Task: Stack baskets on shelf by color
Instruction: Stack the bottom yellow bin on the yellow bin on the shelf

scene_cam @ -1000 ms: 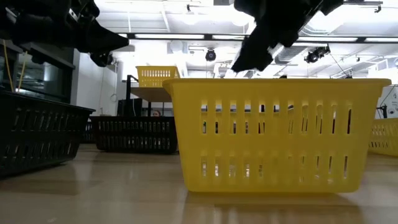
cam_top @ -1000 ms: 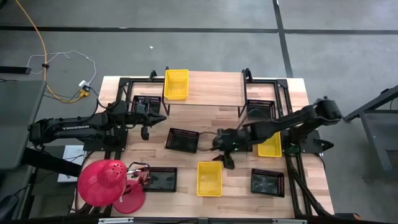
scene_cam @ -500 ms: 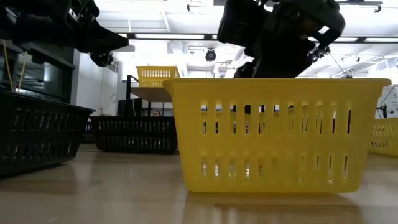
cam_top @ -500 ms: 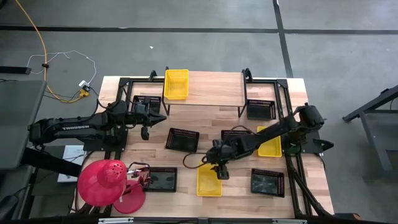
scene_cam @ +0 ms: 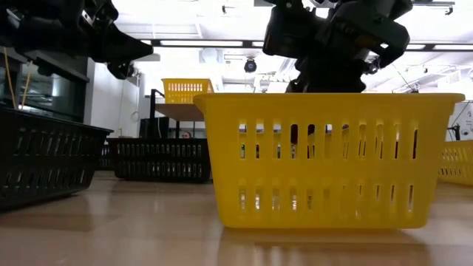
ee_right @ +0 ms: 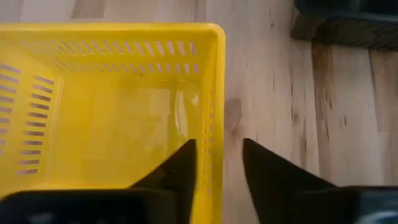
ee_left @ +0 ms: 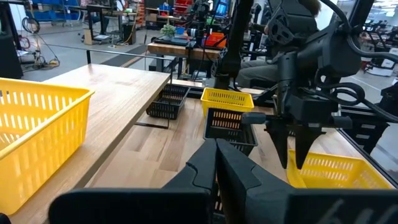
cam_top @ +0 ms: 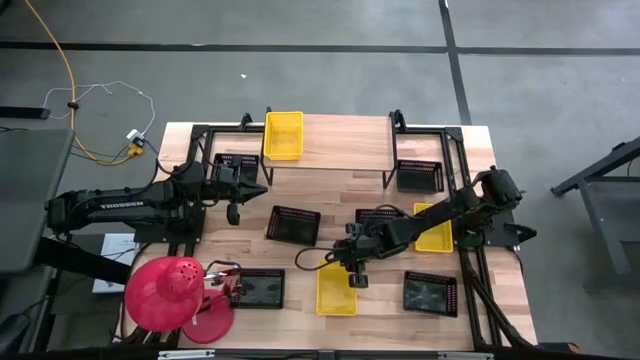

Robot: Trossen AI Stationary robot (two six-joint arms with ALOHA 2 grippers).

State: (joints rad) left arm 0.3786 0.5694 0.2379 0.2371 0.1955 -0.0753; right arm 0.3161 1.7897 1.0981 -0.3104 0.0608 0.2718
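Wooden tabletop point(cam_top: 330, 235) below, shelf point(cam_top: 345, 142) standing along its far edge with one yellow basket point(cam_top: 283, 134) on its left end. On the tabletop itself: yellow baskets at near centre point(cam_top: 336, 290) and right point(cam_top: 434, 229), black baskets point(cam_top: 294, 224) dotted around, red dome point(cam_top: 165, 293) at the near left corner

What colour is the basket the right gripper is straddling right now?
Bright yellow basket, its wall between the right gripper fingers; clearest in the right wrist view.
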